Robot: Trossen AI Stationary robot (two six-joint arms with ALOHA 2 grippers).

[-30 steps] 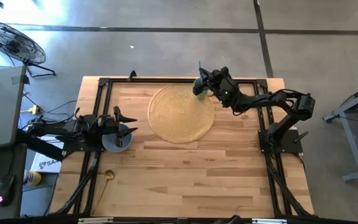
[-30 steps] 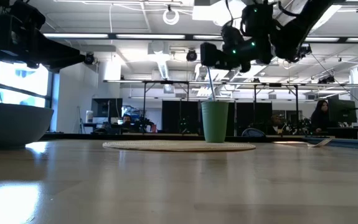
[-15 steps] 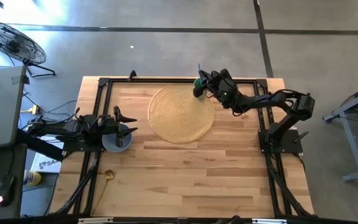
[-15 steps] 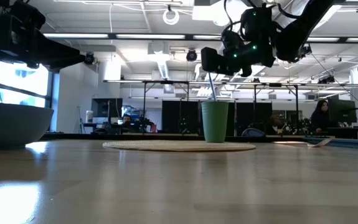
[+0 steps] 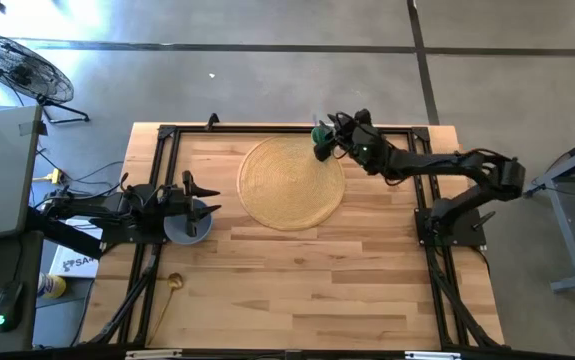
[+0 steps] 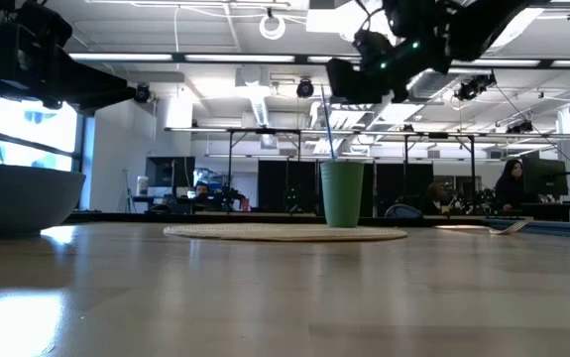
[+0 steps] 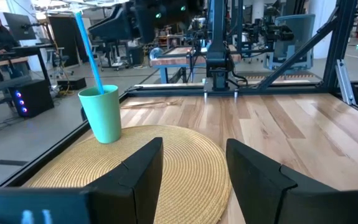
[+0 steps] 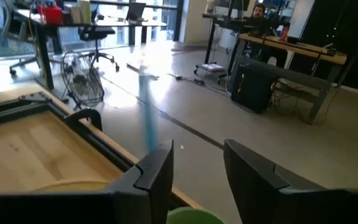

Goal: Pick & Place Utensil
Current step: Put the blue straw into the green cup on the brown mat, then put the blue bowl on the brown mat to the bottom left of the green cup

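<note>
Hiding cup (image 5: 319, 136) — right pincer (image 5: 333, 133) overhead.

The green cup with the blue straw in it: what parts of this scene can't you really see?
- Inside the cup: hidden by its own wall in the low and left wrist views; too small in the high view.
- The straw's lower end: hidden inside the cup.
- The straw in the right wrist view: blurred.
- The bowl: cut off by the low view's edge; under the left hand in the high view.
- The small thing near the table's edge: too small to name.
</note>
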